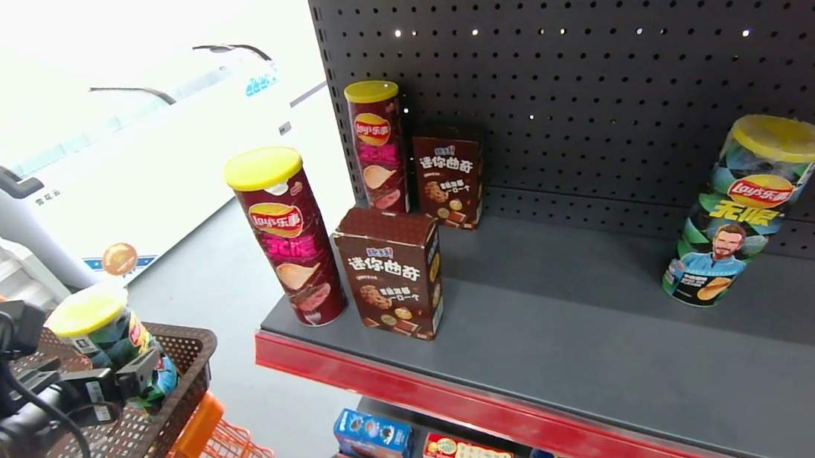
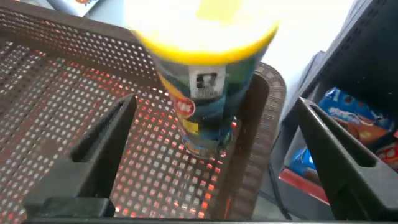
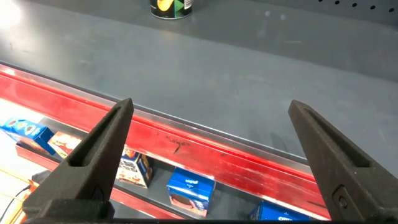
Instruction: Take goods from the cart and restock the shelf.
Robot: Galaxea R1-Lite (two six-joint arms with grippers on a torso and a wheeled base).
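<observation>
Chip can [image 1: 119, 339] stands upright in the cart basket [image 1: 172, 420], lid up.

Head view down on shelf [image 1: 537, 336] and cart [image 1: 194, 343], left wrist close above cart, right wrist close above shelf

Head view blew out white at 10 o'clock; pegboard [image 1: 585, 55] holes glinted; can lid [image 2: 205, 28] glared at 12 o'clock, left wrist view.

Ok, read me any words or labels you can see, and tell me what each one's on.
Front red can, rear red can, green can: logo plus large characters; wording not given here.
Front brown box, rear brown box: white characters, likewise.
Cart can: label blurred.
Freezer: print too small.
</observation>
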